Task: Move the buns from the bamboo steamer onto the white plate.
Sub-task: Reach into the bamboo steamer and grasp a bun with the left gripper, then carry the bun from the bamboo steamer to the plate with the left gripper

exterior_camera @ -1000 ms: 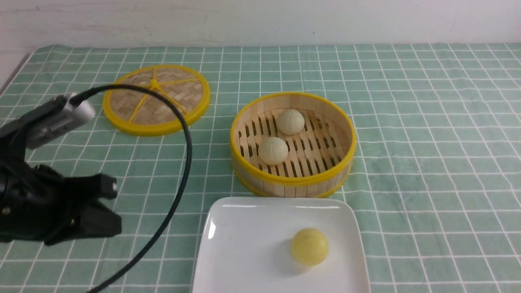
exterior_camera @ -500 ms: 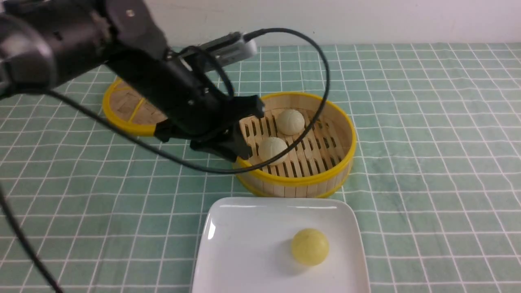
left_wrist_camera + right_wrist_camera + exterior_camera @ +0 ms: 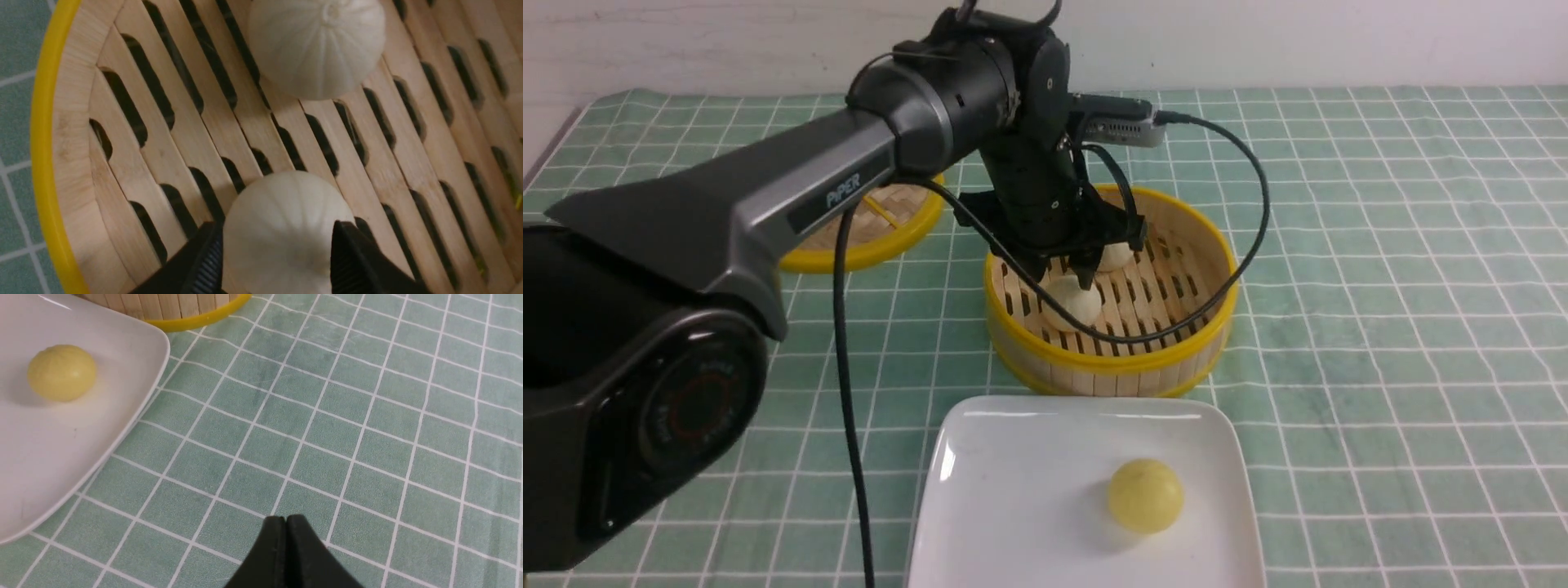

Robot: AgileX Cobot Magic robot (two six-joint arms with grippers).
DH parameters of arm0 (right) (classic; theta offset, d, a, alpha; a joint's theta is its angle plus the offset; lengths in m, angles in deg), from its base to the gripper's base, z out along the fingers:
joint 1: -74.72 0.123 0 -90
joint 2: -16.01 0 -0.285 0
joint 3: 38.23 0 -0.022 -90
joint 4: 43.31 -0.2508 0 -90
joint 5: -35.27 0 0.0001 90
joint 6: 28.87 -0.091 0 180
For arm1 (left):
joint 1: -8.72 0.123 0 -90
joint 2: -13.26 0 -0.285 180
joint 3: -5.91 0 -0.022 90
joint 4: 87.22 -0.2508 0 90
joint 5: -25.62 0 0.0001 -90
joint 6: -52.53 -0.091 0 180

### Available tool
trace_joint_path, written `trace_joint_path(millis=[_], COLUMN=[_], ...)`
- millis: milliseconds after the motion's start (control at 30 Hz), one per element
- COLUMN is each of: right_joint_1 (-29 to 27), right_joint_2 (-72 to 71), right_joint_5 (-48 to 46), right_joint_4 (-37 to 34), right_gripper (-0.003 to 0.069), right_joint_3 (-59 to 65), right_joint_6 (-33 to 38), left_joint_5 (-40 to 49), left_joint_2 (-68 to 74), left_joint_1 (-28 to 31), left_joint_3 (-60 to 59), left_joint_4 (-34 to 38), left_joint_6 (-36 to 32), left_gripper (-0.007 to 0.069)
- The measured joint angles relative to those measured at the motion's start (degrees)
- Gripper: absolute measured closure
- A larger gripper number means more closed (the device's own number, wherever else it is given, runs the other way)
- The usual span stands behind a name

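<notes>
The bamboo steamer [image 3: 1111, 380] stands mid-table and holds two off-white buns. My left gripper [image 3: 1063, 282] reaches down into it, open, its black fingertips [image 3: 208, 253] flanking the nearer bun [image 3: 1080, 306], which rests on the slatted floor [image 3: 163, 155]. The farther bun [image 3: 1114, 256] sits just beyond, partly hidden by the gripper; the left wrist view shows most of it. A pale yellow bun [image 3: 1144, 495] lies on the white plate [image 3: 1013, 490] in front of the steamer. My right gripper [image 3: 285, 519] is shut and empty above the cloth, right of the plate [image 3: 61, 465].
The flat woven lid [image 3: 882, 237] lies at the back left, mostly hidden behind my left arm [image 3: 809, 192]. A black cable [image 3: 1241, 245] loops over the steamer's right side. A green checked cloth [image 3: 1380, 327] covers the table.
My left arm swung from the near left over to the steamer and lowered into it. Its gripper opened and now straddles the nearer bun. Buns and plate have not moved.
</notes>
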Motion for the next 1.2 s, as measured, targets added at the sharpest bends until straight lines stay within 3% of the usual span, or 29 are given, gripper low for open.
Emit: trace_joint_path(millis=[100,233,300,433,733,933,1033,1200], right_joint_1=[0.00,0.00,0.00,0.00,0.00,0.00,0.00,0.00], right_joint_2=[0.00,0.00,0.00,0.00,-0.12,-1.22,-1.55,-1.92], right_joint_5=[0.13,0.29,0.36,0.36,0.43,0.37,0.37,0.37], right_joint_4=[0.00,0.02,0.07,0.13,0.13,0.13,0.13,0.13], right_gripper=[0.0654,0.0650,0.0648,0.0648,0.0643,0.0636,0.0634,0.0625], right_joint_3=[0.00,0.00,0.00,0.00,0.00,0.00,0.00,0.00], right_joint_6=[0.00,0.00,0.00,0.00,0.00,0.00,0.00,0.00], left_joint_5=[-0.33,-0.01,1.21,4.11,12.97,13.42,9.78,-9.42], left_joint_2=[2.04,2.79,1.66,-2.27,-26.89,-34.91,-34.59,-31.85], left_joint_1=[0.00,0.00,0.00,0.00,-0.65,-7.07,-9.83,-12.54], left_joint_3=[0.07,0.68,0.72,0.58,-2.37,-24.13,-32.18,-46.98], left_joint_4=[-0.08,-0.04,0.17,0.62,0.76,1.37,1.43,0.77], left_joint_6=[0.14,0.14,0.03,-1.42,-2.51,-0.61,0.53,4.60], left_gripper=[0.0316,0.0534,0.0587,0.0596,0.0596,0.0594,0.0594,0.0583])
